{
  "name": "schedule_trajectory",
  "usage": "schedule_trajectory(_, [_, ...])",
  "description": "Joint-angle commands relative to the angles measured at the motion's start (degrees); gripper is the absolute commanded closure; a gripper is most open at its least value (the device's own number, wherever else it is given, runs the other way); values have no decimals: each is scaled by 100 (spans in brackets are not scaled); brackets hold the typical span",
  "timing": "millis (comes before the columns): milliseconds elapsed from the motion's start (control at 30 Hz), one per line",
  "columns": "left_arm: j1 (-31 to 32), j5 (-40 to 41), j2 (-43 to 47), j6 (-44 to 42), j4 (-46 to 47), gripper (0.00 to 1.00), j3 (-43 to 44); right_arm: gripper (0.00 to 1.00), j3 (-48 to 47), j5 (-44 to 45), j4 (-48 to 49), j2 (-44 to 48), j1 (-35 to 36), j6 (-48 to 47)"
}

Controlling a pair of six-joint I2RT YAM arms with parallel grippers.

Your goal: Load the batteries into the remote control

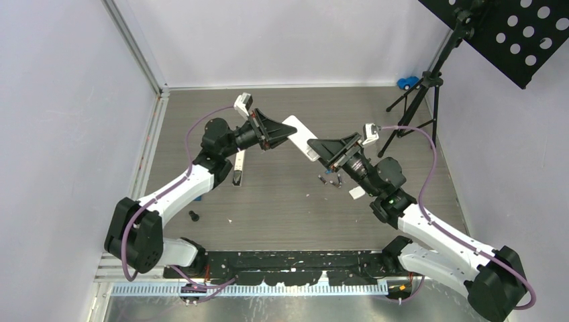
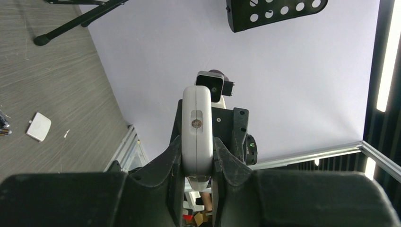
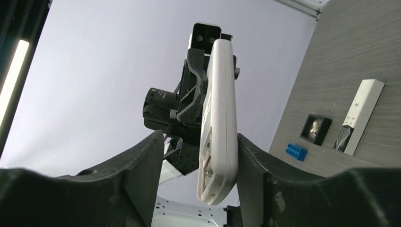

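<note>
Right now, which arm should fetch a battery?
Right. The left jaws are shut on the remote, holding it in the air; the right jaws stand open around its far end, and the batteries lie on the table just beside that arm.

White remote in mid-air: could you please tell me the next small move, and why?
Probably close the right end effector on the white remote: its fingers straddle the free end with a visible gap, while the left end effector alone clamps it.

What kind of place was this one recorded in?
Likely a lab robot cell: a wood-grain table boxed in by plain white walls on aluminium framing, with a perforated black panel on a tripod stand in the corner.
</note>
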State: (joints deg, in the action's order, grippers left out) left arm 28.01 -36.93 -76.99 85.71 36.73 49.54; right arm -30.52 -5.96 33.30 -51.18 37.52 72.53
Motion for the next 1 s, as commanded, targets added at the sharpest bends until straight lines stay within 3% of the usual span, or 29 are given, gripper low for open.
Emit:
schedule_trajectory(0, [-6, 26, 224, 194, 462, 100, -40, 45, -156, 203, 598, 22, 28, -24])
schedule_trajectory(167, [-18, -188, 147, 161, 615, 97, -46, 70, -255, 370, 593, -215, 31, -19])
schedule_trajectory(367, [-282, -1640, -143, -355, 515, 54, 286, 98, -148, 330, 1176, -566, 27, 41])
schedule_trajectory(500, [-645, -2408, -239, -366, 671, 41, 310, 100, -378, -549, 1198, -656, -3, -334])
schedule_trajectory(700, [-718, -2971, -151, -517, 539, 40, 363, 100, -948, -1727, 367, -812, -96, -838])
schedule_trajectory(833, [-727, -3284, -64, -607, 398, 45, 366, 100, -1144, -2095, -28, -883, -162, -934])
schedule_trajectory(967, [-736, -3314, 165, -1139, -494, 49, 436, 100, -1372, -2261, -635, -909, -239, -1167])
